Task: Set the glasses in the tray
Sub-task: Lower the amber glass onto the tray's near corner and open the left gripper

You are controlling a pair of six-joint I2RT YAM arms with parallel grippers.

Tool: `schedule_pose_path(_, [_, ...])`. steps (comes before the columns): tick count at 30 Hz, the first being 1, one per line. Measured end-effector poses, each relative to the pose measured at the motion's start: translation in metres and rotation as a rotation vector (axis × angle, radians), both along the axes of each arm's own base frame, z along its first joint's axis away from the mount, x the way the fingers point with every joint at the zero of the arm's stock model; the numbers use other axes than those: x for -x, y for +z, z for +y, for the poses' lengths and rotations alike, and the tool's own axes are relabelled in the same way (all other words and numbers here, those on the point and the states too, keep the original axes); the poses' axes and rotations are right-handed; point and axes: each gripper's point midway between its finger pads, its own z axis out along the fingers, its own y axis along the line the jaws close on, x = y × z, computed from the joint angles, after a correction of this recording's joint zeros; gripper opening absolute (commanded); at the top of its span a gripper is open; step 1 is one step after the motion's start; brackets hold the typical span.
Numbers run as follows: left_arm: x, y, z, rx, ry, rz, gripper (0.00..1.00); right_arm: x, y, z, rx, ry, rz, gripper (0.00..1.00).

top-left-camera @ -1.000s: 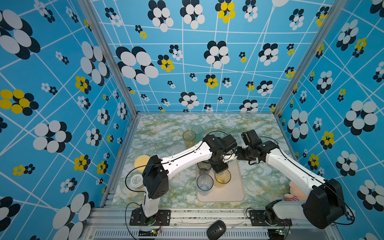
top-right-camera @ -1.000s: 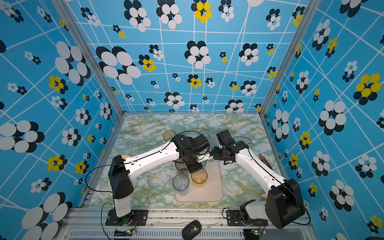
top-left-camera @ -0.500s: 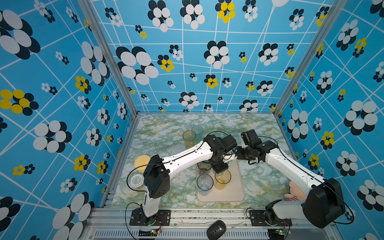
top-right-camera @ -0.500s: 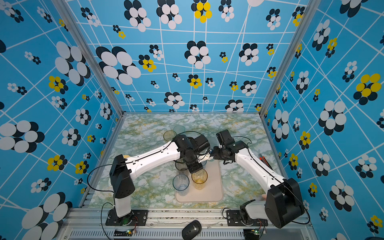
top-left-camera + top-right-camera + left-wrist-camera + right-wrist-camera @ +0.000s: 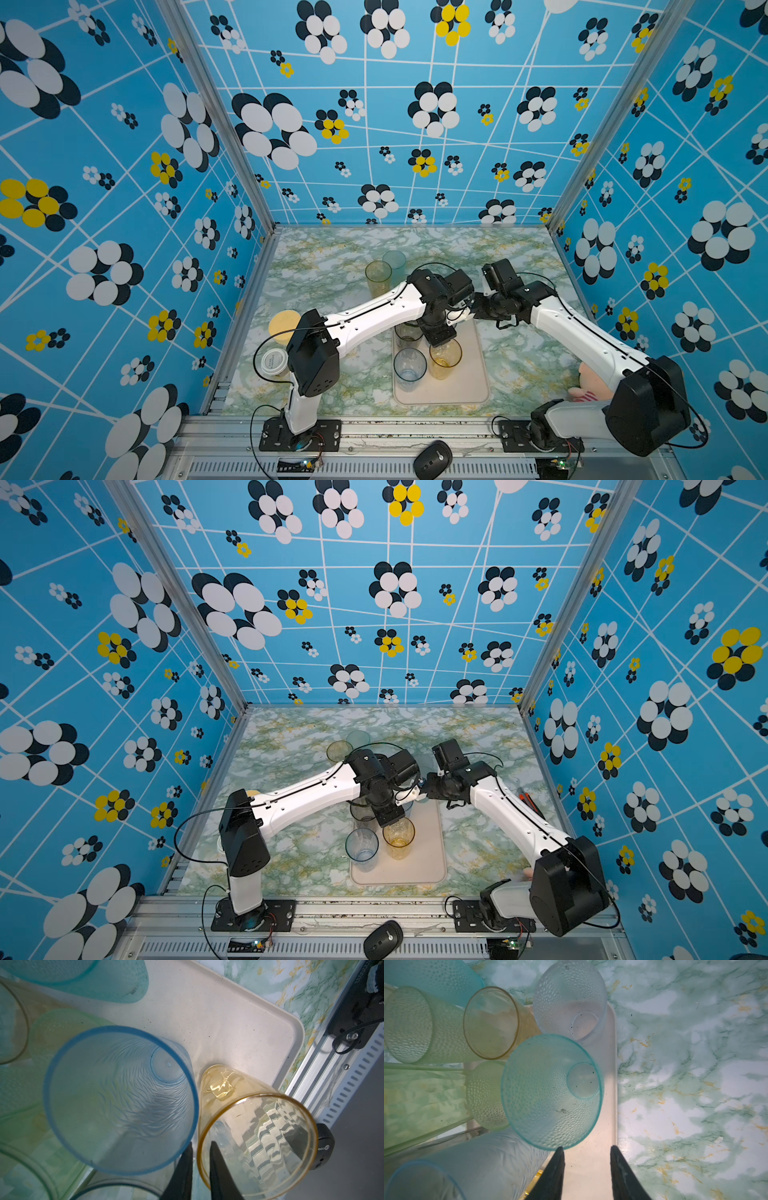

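The cream tray (image 5: 465,386) (image 5: 419,870) lies at the front middle of the table. An amber glass (image 5: 445,357) (image 5: 259,1136) and a blue glass (image 5: 410,368) (image 5: 120,1101) stand upright on it, side by side. My left gripper (image 5: 440,338) (image 5: 201,1144) hangs over them, slightly open, with the amber rim loose in the gap between its fingers. My right gripper (image 5: 469,309) (image 5: 585,1148) is open and empty over the tray's right edge, next to a teal glass (image 5: 552,1093). Two more glasses (image 5: 378,276) stand on the table behind the tray.
A yellow disc (image 5: 284,326) and a white lid (image 5: 274,361) lie at the left near the left arm's base. A pink plush toy (image 5: 590,382) sits at the right edge. Several other glasses (image 5: 492,1022) crowd the tray's far end under the arms.
My left gripper's fingers have parted a little around the amber glass's rim. Both arms stay about where they were.
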Motion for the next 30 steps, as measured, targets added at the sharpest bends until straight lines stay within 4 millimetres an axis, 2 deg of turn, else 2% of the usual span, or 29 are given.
schedule_pose_path(12, [0.0, 0.0, 0.0, 0.001, -0.001, -0.001, 0.26, 0.0, 0.0, 0.0, 0.0, 0.0, 0.001, 0.39])
schedule_pose_path(17, [0.0, 0.002, 0.0, 0.007, -0.002, -0.001, 0.29, 0.0, 0.0, 0.0, 0.001, 0.0, 0.001, 0.39])
schedule_pose_path(30, [0.003, 0.031, -0.003, 0.092, -0.007, -0.031, 0.3, 0.001, 0.0, 0.0, 0.002, -0.001, 0.003, 0.39])
